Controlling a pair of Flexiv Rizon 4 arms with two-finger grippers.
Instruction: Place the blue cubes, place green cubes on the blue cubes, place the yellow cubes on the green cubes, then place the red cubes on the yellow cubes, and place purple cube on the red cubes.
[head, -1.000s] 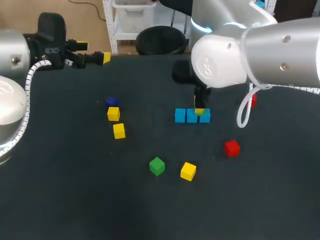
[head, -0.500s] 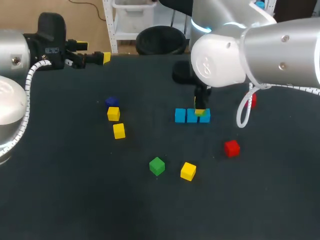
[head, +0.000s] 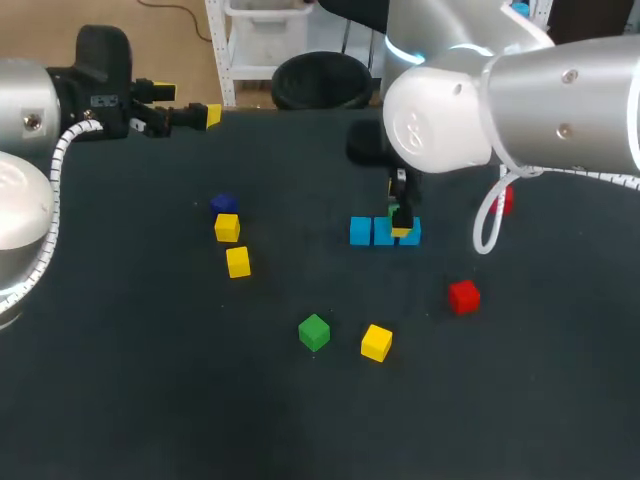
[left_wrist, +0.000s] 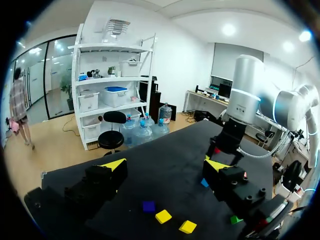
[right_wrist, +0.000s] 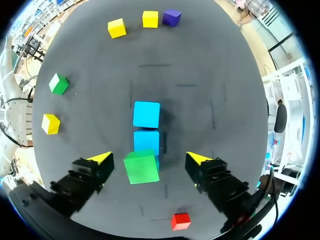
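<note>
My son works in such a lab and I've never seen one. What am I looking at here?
These are two robot arms at a dark table, each ending in a two-fingered pincer with yellow tips. One picture looks down from overhead; the two round ones come from cameras on the wrists. On the table lie small cubes: three blue cubes in a row, a green cube on the end one, plus loose yellow cubes, red cubes, a spare green cube and a purple cube. The right pincer hangs open over the stacked green cube, not touching it. The left pincer, also open, sits near the table's far edge. Nothing is held.
</note>
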